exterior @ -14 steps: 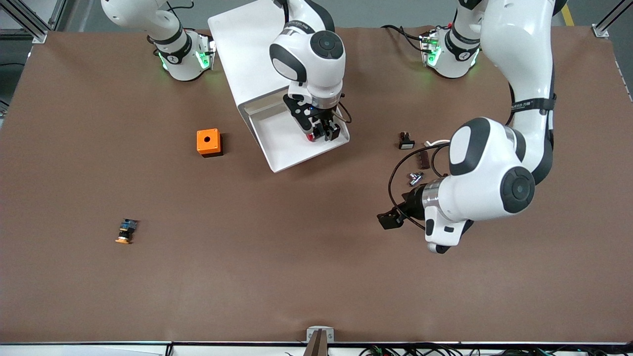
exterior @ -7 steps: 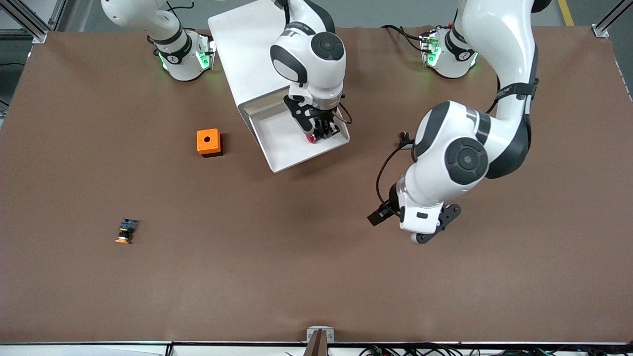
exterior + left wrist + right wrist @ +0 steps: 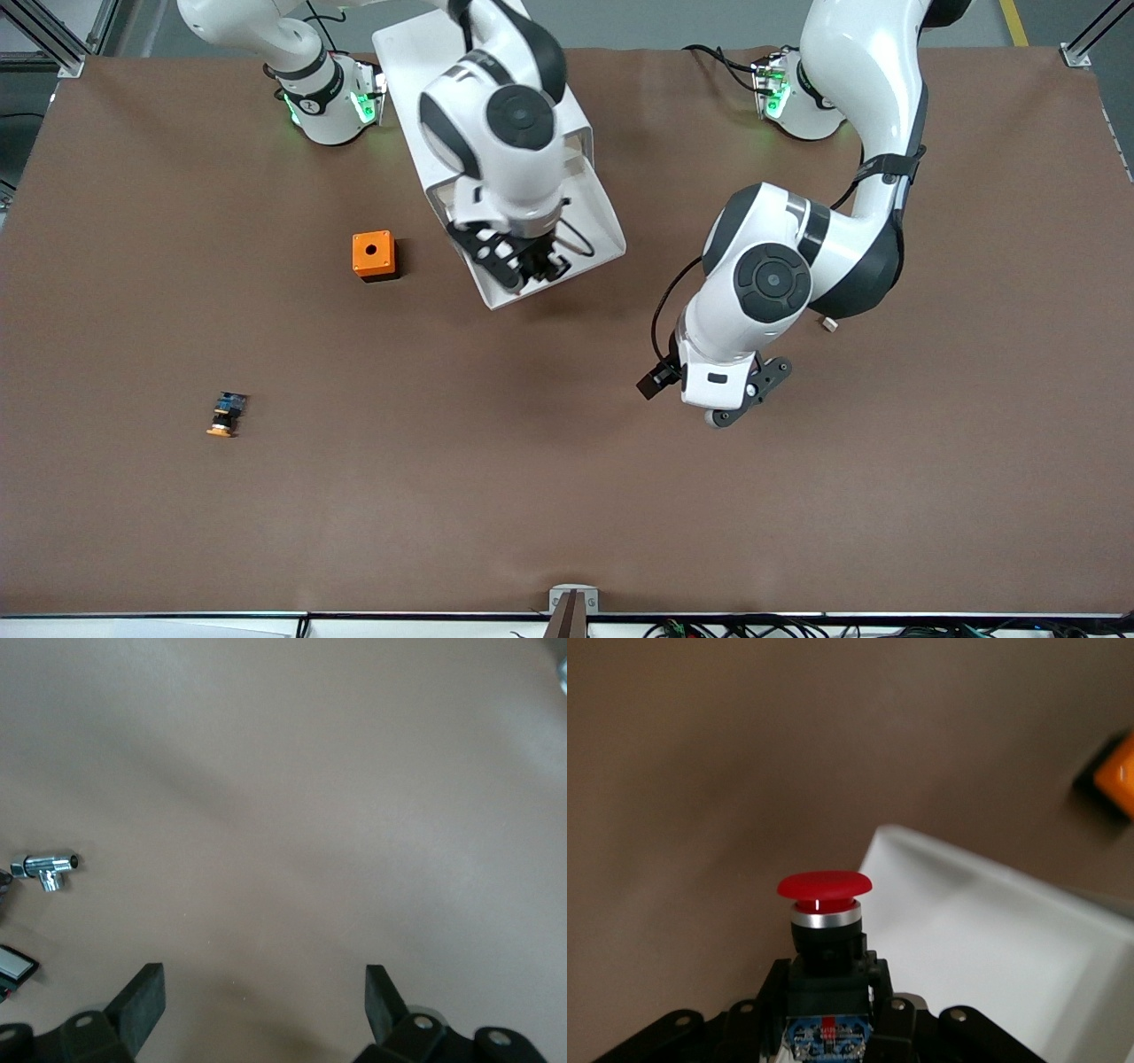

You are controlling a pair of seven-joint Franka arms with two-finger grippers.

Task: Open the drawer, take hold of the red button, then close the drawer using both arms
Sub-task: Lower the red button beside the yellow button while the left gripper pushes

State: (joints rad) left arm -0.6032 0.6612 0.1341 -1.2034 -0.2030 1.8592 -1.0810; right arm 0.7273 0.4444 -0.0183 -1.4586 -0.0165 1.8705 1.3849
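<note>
The right gripper (image 3: pixel 826 1028) is clamped on the button (image 3: pixel 825 926), held above the open drawer (image 3: pixel 567 213), its long axis in line with the fingers, red cap pointing away from the wrist. The left gripper (image 3: pixel 264 1005) hangs over bare surface (image 3: pixel 532 461), fingers spread apart.

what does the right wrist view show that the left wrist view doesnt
Only the right wrist view: the right gripper shut on the button, red cap up, above the open white drawer and brown table, plus an orange cube at the frame's edge.

Only the left wrist view: the left gripper open and holding nothing over bare table, a small chrome fitting, and a black-framed white part cut off at the edge.

Both: the brown table surface and each arm's own black fingers.
</note>
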